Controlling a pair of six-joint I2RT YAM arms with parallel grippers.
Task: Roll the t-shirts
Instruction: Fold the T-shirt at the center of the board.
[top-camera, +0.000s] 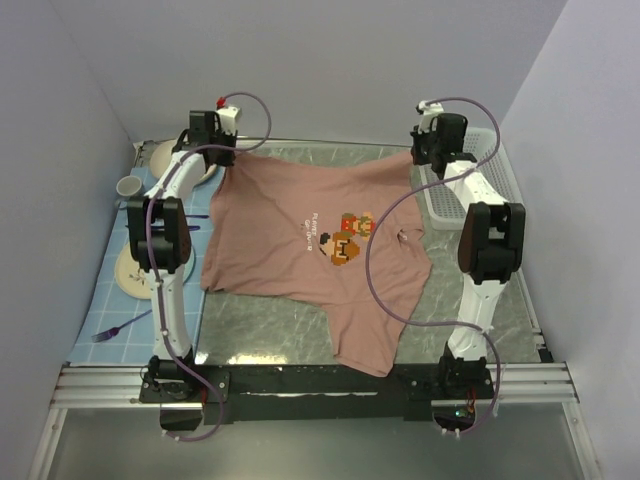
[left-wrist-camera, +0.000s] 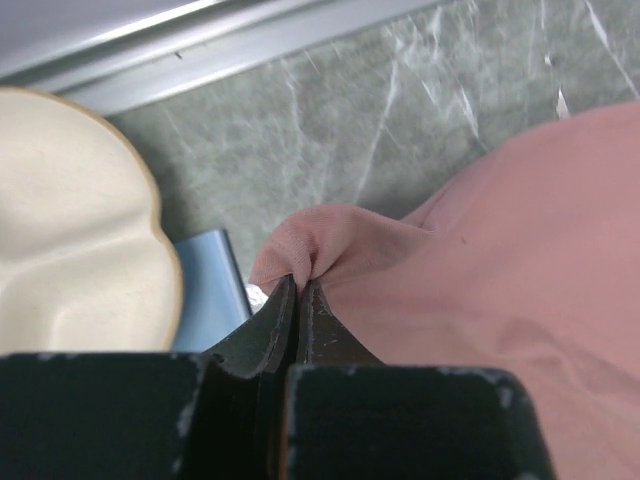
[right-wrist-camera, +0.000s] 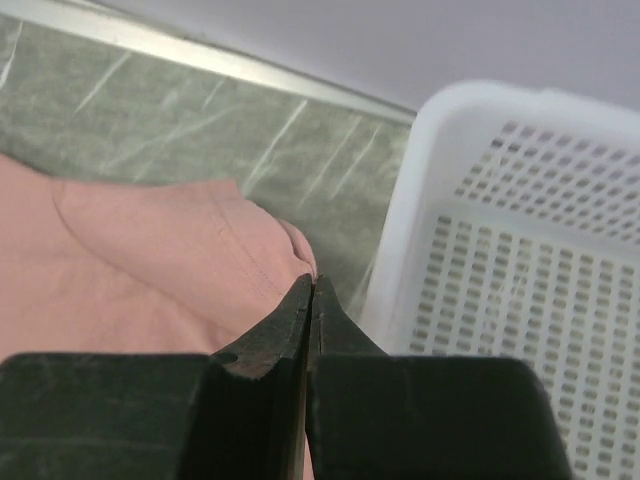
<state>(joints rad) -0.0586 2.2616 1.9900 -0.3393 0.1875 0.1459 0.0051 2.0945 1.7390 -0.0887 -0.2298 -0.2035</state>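
Observation:
A dusty-pink t-shirt (top-camera: 290, 250) lies spread face up on the green table, its pixel-art chest print (top-camera: 345, 238) showing. My left gripper (top-camera: 222, 143) is at the shirt's far left corner, shut on a pinch of pink cloth (left-wrist-camera: 310, 235). At the far right corner my right gripper (top-camera: 428, 152) is shut on the hem's edge (right-wrist-camera: 290, 245). In both wrist views the jaws are pressed together with fabric at their tips.
A white perforated basket (top-camera: 500, 175) stands at the far right, close beside my right gripper (right-wrist-camera: 313, 282). On a blue mat (top-camera: 115, 270) at the left sit cream plates (left-wrist-camera: 70, 230), a cup (top-camera: 130, 186) and a fork (top-camera: 118, 327).

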